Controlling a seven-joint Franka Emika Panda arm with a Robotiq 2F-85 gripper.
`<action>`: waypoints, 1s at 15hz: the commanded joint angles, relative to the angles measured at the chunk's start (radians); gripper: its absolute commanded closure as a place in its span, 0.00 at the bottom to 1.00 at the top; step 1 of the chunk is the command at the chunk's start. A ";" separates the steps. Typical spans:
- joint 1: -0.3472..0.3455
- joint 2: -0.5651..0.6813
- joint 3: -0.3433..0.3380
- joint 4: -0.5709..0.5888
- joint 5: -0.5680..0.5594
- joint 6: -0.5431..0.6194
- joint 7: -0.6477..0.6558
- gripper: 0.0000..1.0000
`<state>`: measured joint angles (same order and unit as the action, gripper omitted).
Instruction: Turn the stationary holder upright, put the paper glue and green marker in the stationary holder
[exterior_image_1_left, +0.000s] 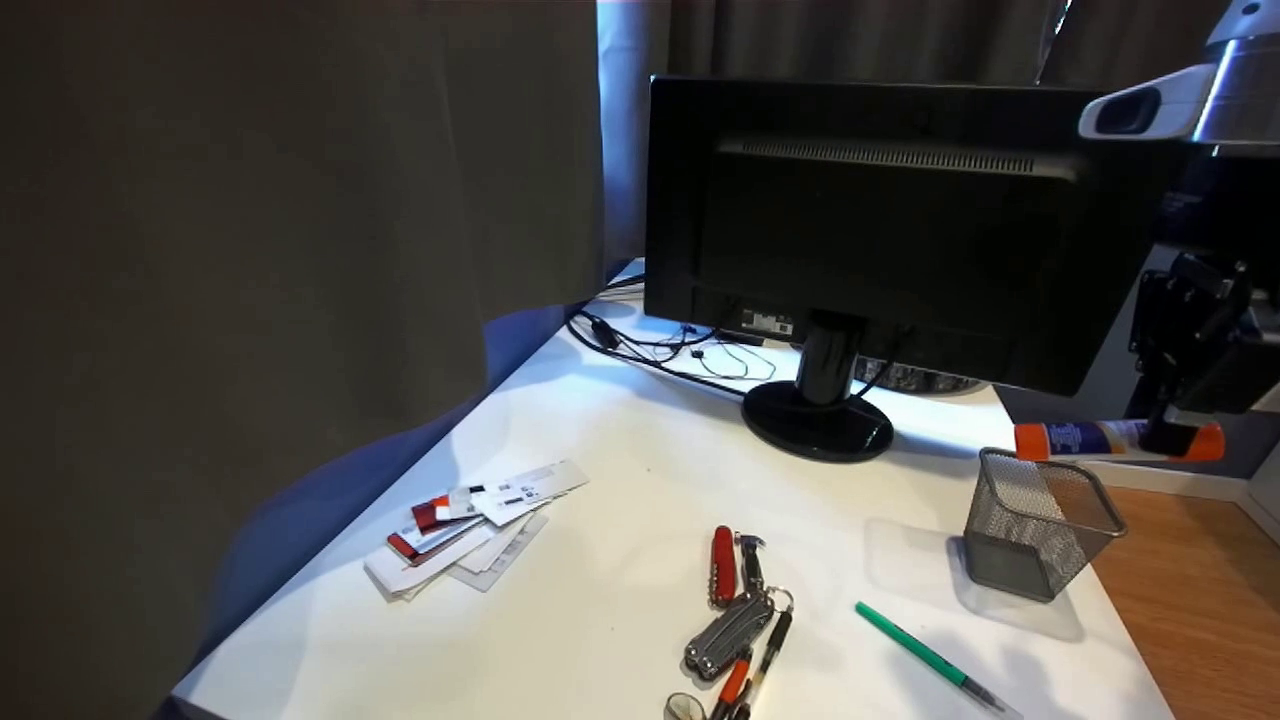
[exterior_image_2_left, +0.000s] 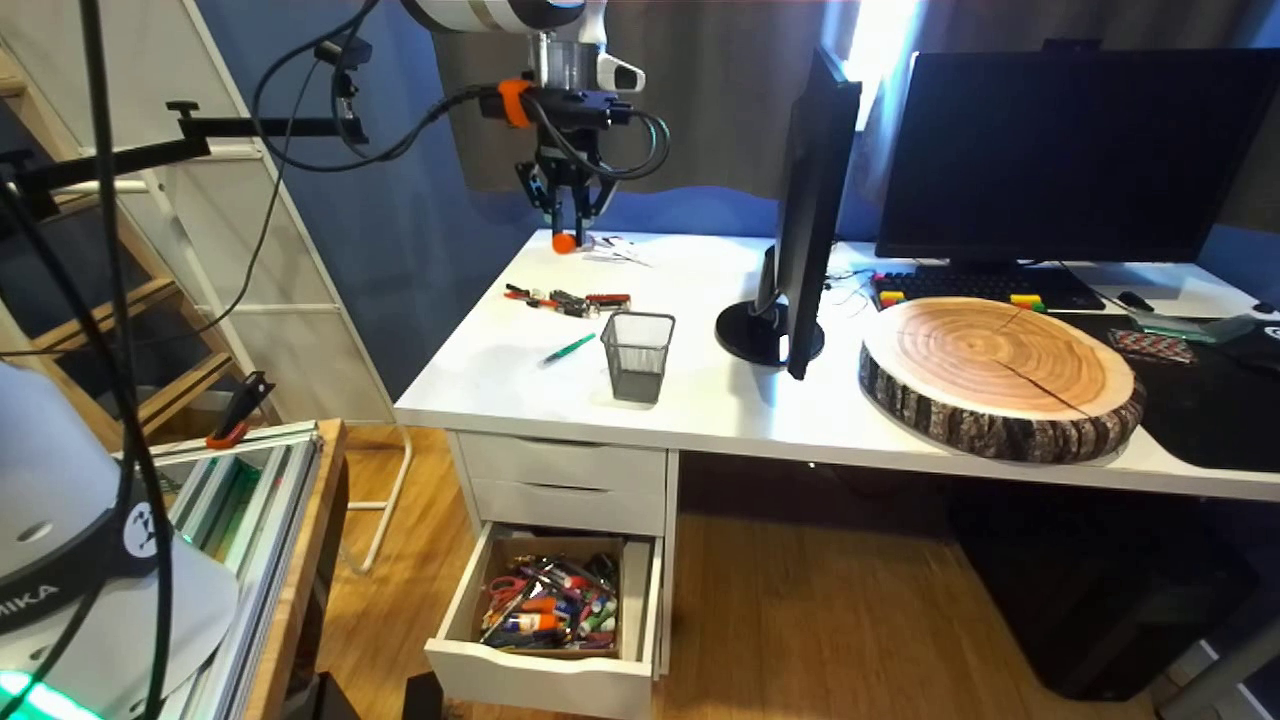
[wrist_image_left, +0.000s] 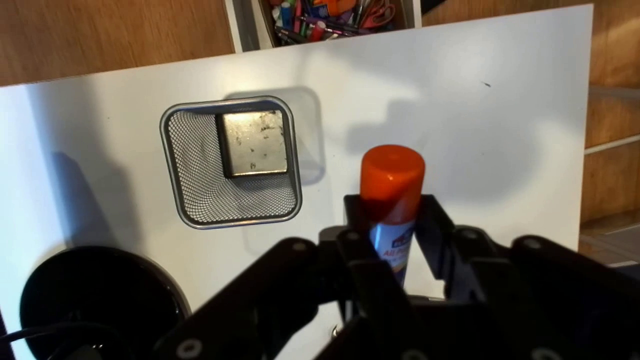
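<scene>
We see the gripper (wrist_image_left: 391, 207) pinching the paper glue (exterior_image_1_left: 1110, 438), above and off to one side of the upright stationary holder (exterior_image_2_left: 638, 352). Glue's long axis near level; we'd guess: shift holderward, tip end-down.

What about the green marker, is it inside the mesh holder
No, in an exterior view the green marker lies on the white desk, apart from the stationary holder.

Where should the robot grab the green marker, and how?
Around the middle of the green marker, I think, from straight above, pinching across its thin width: it lies flat on the desk, long and slim, with nothing over it. The gripper would have to let go of the paper glue first.
</scene>
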<state>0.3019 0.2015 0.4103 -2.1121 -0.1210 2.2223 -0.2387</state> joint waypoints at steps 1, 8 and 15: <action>0.059 0.047 -0.037 0.081 -0.154 -0.114 0.009 0.90; 0.155 0.199 -0.067 0.255 -0.428 -0.326 -0.021 0.90; 0.227 0.348 -0.091 0.395 -0.617 -0.498 -0.081 0.90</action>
<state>0.4889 0.4732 0.3371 -1.8089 -0.6635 1.8088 -0.2774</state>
